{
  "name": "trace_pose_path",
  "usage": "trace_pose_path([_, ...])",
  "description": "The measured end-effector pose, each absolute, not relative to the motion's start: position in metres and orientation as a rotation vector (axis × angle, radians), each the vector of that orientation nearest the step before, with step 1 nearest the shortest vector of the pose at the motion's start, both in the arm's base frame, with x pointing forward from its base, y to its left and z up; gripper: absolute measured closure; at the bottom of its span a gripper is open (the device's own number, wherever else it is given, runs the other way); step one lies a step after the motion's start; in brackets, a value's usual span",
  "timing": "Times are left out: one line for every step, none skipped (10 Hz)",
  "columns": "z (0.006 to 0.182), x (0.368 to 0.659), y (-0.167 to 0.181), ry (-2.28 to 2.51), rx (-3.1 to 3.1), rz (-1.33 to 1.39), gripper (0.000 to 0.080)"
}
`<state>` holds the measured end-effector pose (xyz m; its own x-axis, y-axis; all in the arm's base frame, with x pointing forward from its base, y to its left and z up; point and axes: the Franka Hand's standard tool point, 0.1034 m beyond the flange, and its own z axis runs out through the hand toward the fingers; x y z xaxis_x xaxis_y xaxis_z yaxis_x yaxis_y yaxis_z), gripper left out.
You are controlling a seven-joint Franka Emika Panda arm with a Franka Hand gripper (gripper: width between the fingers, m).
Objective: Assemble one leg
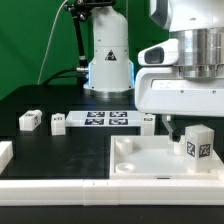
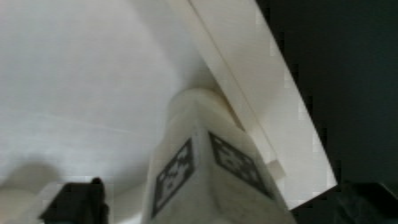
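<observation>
Exterior view: small white plastic tagged leg (image 1: 197, 142) upright just below the gripper (image 1: 183, 122), jaw state can't tell

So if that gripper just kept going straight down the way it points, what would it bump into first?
Most likely the leg standing on the white tabletop piece: the wrist view looks down onto the leg just ahead of one of the fingers. Depth is hard to judge.

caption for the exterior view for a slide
Panda gripper hovers beside a tagged leg standing on the white tray piece.
</observation>
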<state>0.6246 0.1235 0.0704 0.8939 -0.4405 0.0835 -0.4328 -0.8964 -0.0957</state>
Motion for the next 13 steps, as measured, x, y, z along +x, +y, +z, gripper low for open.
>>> trace_pose_path([0.0704,0.6251,0.1212,0.484,-3.034,-0.15,0.015])
trace_pose_path([0.0715,0.6259,0.1222,0.357,-3.057,-0.152,0.015])
trace_pose_path([0.0722,0.626,0.1231,0.277,-3.067,-0.155,0.015])
trace_pose_path([0.0724,0.6262,0.1226,0.129,-3.084,-0.161,0.015])
trace_pose_path([0.0724,0.6264,0.1213,-0.011,-3.097,-0.166,0.015])
trace_pose_path([0.0724,0.6266,0.1205,-0.045,-3.099,-0.167,0.015])
trace_pose_path([0.0723,0.6267,0.1198,-0.139,-3.101,-0.169,0.0279])
trace_pose_path([0.0722,0.6266,0.1199,-0.128,-3.1,-0.169,0.0279])
trace_pose_path([0.072,0.6266,0.1198,-0.128,-3.1,-0.168,0.043])
trace_pose_path([0.0721,0.6266,0.1198,-0.128,-3.1,-0.169,0.0509])
trace_pose_path([0.072,0.6266,0.1199,-0.128,-3.1,-0.169,0.0509])
trace_pose_path([0.0721,0.6266,0.1199,-0.128,-3.1,-0.169,0.0509])
trace_pose_path([0.072,0.6266,0.1199,-0.079,-3.1,-0.167,0.0509])
